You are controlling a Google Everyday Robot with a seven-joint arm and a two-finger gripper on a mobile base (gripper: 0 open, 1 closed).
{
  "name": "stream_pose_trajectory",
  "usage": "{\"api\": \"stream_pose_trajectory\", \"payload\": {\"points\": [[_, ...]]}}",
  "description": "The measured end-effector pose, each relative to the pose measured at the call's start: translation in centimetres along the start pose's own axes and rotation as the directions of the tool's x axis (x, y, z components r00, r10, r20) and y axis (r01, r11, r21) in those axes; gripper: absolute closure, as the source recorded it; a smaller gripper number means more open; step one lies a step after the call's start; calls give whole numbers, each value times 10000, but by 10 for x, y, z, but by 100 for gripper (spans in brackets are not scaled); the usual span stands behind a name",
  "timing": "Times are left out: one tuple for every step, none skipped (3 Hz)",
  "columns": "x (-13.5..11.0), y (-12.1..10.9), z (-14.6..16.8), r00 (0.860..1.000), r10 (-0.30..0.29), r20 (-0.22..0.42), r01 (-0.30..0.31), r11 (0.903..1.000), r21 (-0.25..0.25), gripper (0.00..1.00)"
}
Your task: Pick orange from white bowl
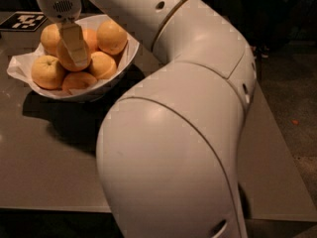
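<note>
— Where does the wide, shallow, glossy white bowl sit?
— On the flat grey table, at its far left, just in front of the square black-and-white marker
— And the pale two-finger gripper?
— Above the bowl, coming down over the round yellow-orange orange at the middle of the pile, with other oranges all around. The bulky white arm fills the near right

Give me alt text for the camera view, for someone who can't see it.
The robot's hand is just above a white bowl of oranges, lowering open over the middle orange. The paper-lined bowl sits at the far left of a grey table, and the robot's large white arm fills the foreground.
</note>
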State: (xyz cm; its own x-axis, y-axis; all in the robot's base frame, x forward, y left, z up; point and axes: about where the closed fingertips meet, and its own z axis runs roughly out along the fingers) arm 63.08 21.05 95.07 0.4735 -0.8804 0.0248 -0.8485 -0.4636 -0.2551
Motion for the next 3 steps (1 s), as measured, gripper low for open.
{"api": "stream_pose_trajectory", "payload": {"points": [[-1, 3, 12, 10000, -17, -2, 17, 9995, -301, 26], [9, 6, 25, 9999, 163, -26, -164, 9979, -622, 30], [5, -4, 27, 9998, 169, 130, -165, 9995, -262, 48]]}}
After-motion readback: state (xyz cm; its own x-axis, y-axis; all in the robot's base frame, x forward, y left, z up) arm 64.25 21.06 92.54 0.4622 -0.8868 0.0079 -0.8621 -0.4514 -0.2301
